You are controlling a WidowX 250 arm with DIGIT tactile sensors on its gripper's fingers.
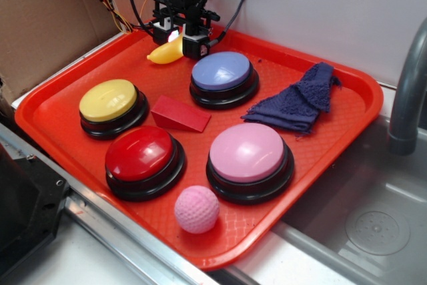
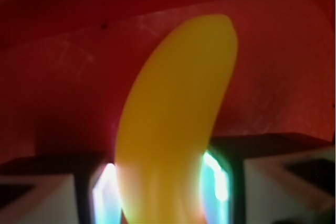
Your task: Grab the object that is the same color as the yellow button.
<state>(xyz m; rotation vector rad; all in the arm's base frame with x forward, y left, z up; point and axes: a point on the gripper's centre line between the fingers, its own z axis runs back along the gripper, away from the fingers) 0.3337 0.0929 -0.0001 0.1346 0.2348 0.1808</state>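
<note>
Banana point(image 2: 173, 124) sits at the tray's point(image 1: 60, 108) far edge, clamped between my gripper point(image 1: 179, 39) fingers point(image 2: 107, 192), which press both its sides. I see the yellow button point(image 1: 110, 101) near the left edge.

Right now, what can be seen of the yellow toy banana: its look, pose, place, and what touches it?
The toy banana is small, curved, smooth and glossy, apparently plastic, plain yellow. It sits at the far edge of the red tray, behind the blue button. One end lies between the fingers of the gripper, which close on it in the wrist view; the other end points away over the tray. Whether it rests on the tray is unclear.
</note>
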